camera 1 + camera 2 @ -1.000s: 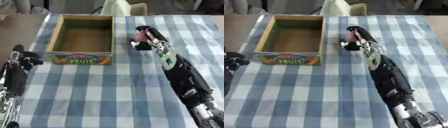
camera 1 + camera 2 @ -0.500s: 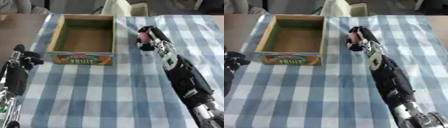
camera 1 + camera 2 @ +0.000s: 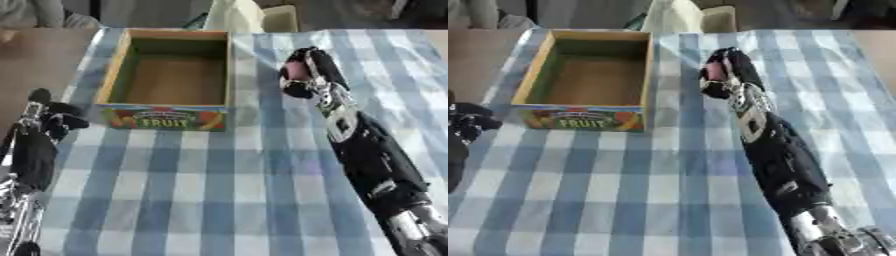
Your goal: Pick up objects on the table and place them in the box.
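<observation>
A cardboard fruit box point(image 3: 171, 80) with a green inside and a bare brown floor stands at the upper left of the checked cloth. My right hand point(image 3: 306, 75) reaches up the right side, just right of the box's far corner. Its fingers are curled round a small pink object point(image 3: 296, 71), which shows only partly between them. My left hand point(image 3: 51, 116) hovers at the left edge, beside the box's front left corner, fingers curled and holding nothing.
The blue and white checked cloth point(image 3: 219, 190) covers the table; bare wood point(image 3: 44, 55) shows at the left. A pale container point(image 3: 254, 15) stands at the far edge behind the box.
My right hand has lifted and moved up and slightly left toward the box with the pink object in it. The left hand has stayed put.
</observation>
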